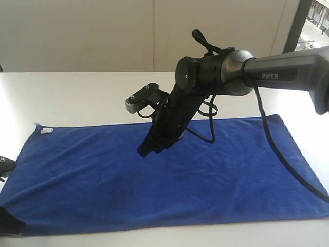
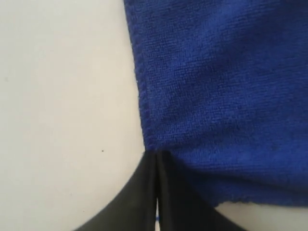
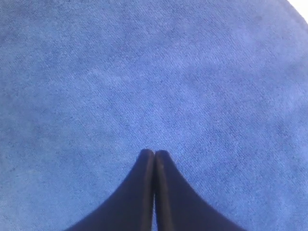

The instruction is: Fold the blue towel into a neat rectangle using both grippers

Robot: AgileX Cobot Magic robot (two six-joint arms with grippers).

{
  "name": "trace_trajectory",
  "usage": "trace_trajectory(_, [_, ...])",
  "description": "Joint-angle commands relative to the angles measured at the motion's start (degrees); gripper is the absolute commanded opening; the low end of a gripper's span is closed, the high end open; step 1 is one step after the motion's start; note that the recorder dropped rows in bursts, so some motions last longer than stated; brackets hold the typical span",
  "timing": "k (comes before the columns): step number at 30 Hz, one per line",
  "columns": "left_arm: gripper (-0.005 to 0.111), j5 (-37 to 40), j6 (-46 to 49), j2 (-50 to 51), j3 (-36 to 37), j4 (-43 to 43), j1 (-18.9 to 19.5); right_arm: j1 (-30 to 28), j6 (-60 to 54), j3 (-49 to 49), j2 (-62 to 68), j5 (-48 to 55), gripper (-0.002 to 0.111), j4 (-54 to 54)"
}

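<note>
The blue towel point(image 1: 205, 175) lies spread flat on the white table point(image 1: 77, 98), with its small white tag point(image 1: 47, 130) at the far left corner. My left gripper point(image 1: 10, 222) sits at the towel's near left corner. In the left wrist view the left gripper point(image 2: 156, 153) is shut, its tips meeting on the hem of the towel point(image 2: 231, 96) beside that corner. My right gripper point(image 1: 145, 151) reaches across the middle and hangs over the towel's centre-left. In the right wrist view the right gripper point(image 3: 154, 153) is shut and empty above the towel point(image 3: 144, 72).
The right arm and its black cable point(image 1: 272, 144) cross above the towel's right half. A small black part point(image 1: 4, 164) shows at the left edge of the exterior view. Bare white table surrounds the towel, and a pale wall stands behind.
</note>
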Motion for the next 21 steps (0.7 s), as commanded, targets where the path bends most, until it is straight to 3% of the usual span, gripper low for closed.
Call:
trace_trajectory(1, [0.000,2.6,-0.3,-1.4,0.7,-1.0,0.3,-0.6,0.2,0.2,-0.7,-0.3,0.000,-0.6])
trace_trajectory(8, [0.000,1.6,1.1,-8.8,-3.0,-6.7,0.3,-2.6,6.9,0.2,-3.4,-2.1,0.000,-7.1])
trace_trajectory(13, [0.000,-5.0,5.9,-13.4,-7.4,-7.8,0.3,-7.6,6.9,0.2,-5.0,-2.1,0.000,-7.3])
trace_trajectory(21, [0.000,-5.1,16.5,0.3,-21.8,-7.1,7.4,-19.1,8.0,0.2,-5.0,2.8,0.000,-7.3])
